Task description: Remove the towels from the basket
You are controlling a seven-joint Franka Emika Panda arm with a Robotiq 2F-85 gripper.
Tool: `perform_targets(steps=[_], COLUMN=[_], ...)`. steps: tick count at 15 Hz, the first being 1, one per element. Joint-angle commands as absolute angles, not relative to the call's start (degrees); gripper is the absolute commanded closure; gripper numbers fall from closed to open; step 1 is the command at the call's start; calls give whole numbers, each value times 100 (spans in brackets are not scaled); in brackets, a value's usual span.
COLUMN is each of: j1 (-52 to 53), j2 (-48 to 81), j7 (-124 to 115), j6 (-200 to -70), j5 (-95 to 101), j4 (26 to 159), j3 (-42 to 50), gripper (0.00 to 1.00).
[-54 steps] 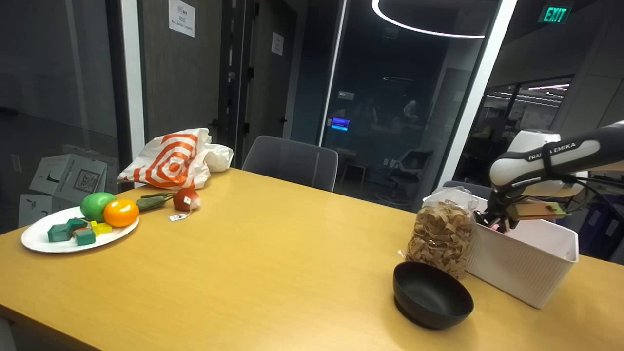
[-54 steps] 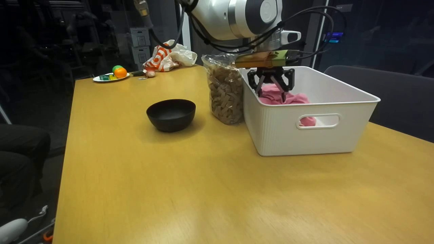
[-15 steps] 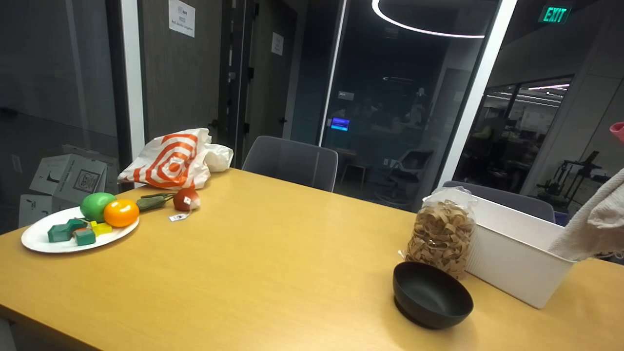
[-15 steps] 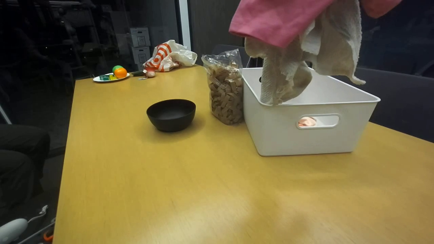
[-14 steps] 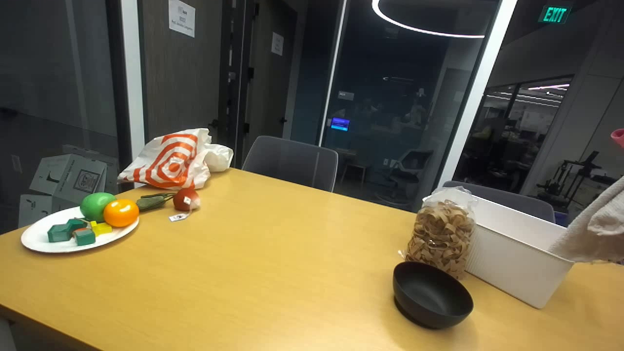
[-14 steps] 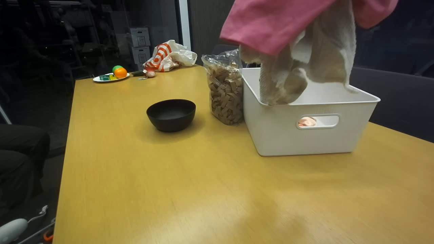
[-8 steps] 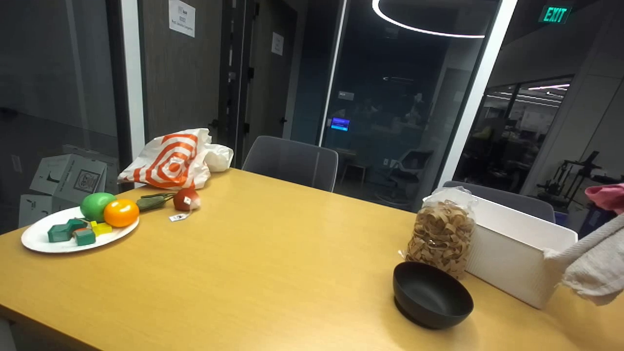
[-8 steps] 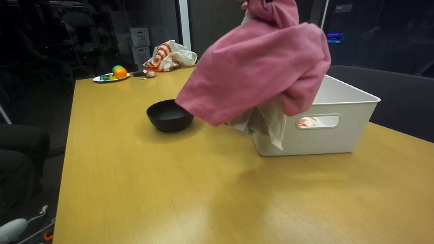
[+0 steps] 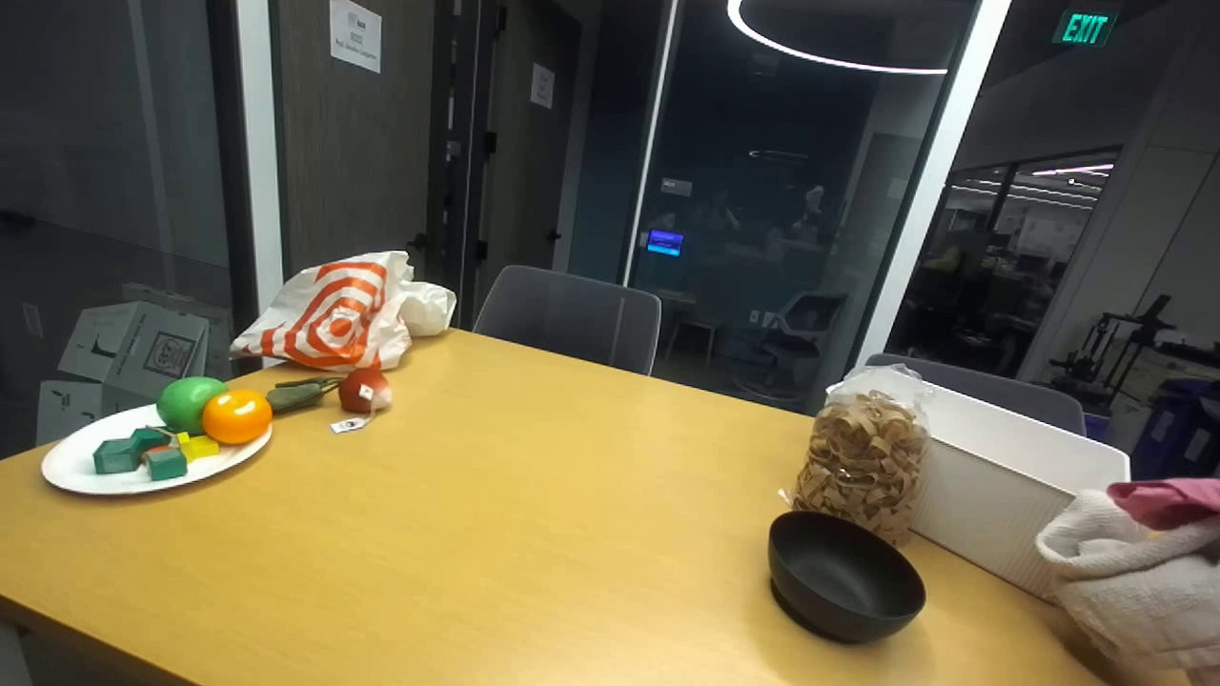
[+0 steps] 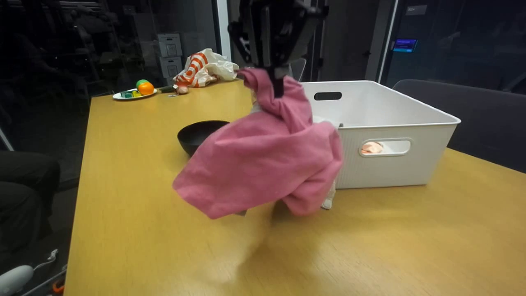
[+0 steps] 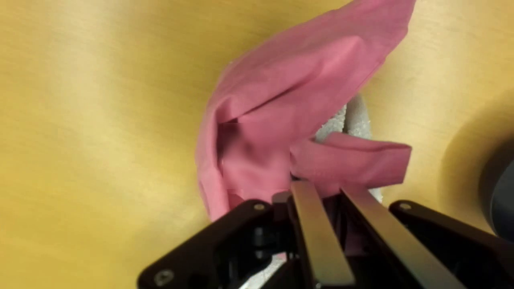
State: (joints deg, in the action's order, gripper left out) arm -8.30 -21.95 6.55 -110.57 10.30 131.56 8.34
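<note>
Evidently, the gripper [image 10: 277, 82] clenches the pink towel [image 10: 263, 162] outside the white plastic basket [image 10: 382, 172], toward its eight o'clock in an exterior view. If only snagged, not pinched, the off-white towel [image 9: 1134, 600] beneath could drop early; peach cloth [image 10: 372, 148] lies inside.
</note>
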Motion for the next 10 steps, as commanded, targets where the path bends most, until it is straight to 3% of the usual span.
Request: perform_targets(steps=[1, 5, 6, 8, 10], j1=[-675, -661, -671, -693, -710], j2=[-1810, -1240, -1127, -998, -981], j7=[766, 747, 750, 809, 836], j6=[-11645, -12672, -12783, -12931, -12958], j5=[778, 510, 462, 302, 193], j4=[13582, 14072, 14100, 14131, 14083], j3=[864, 879, 873, 892, 893], gripper=[91, 90, 63, 57, 42])
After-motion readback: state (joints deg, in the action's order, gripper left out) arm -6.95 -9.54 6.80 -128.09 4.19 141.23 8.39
